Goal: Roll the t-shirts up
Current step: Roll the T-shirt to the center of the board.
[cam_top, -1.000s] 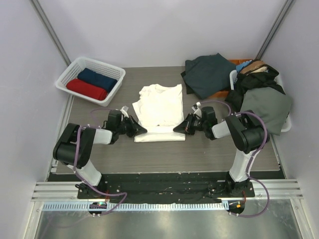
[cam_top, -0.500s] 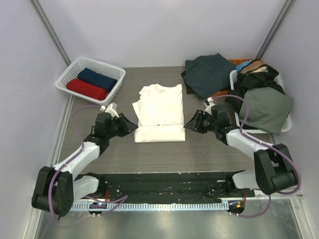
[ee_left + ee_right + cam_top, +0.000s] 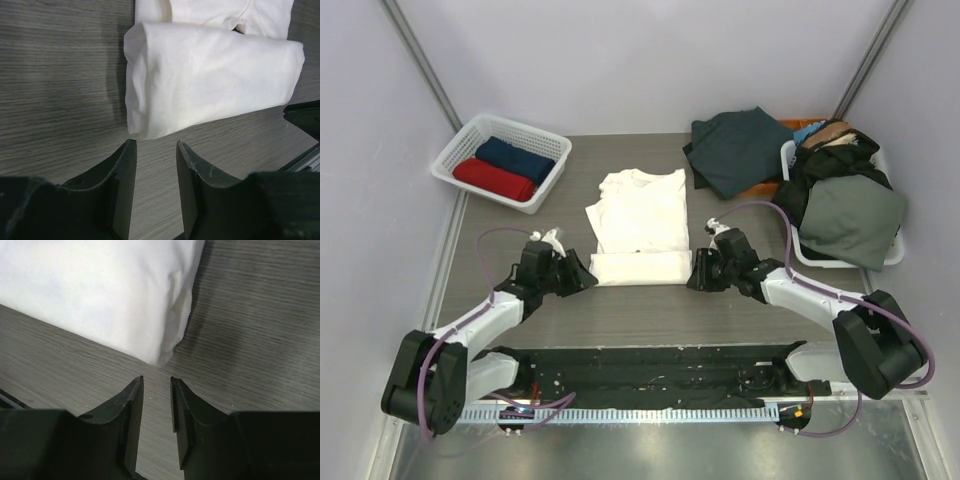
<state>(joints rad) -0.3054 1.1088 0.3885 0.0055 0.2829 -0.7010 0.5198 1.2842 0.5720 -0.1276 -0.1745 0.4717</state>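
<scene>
Left wrist view shows the left hand [image 3: 155, 150] with its two fingers apart and only bare worktop [image 3: 60, 100] between them, gripping nothing. It sits low, just short of the left end of the thick band at the near edge of the cream-white t-shirt [image 3: 210, 70], without touching it.

Right wrist view shows the right hand [image 3: 156, 384] much the same. Its fingers stand a narrow gap apart with nothing between them, and the tips are just off the band's right corner.

From the top external view the hands sit at opposite ends of that band, each pointing inward toward the cloth. The t-shirt lies in the middle of the worktop, its near part rolled or folded over. Its far part, with neckline and sleeves, is spread flat.

To the far left of the t-shirt stands a white lattice basket [image 3: 457, 142], holding a red t-shirt [image 3: 495, 180] and a navy t-shirt [image 3: 528, 158], both rolled, side by side. To its far right lies a dark green garment [image 3: 735, 150]. Beside that is a second white basket [image 3: 850, 264], heaped with dark and olive clothes.
</scene>
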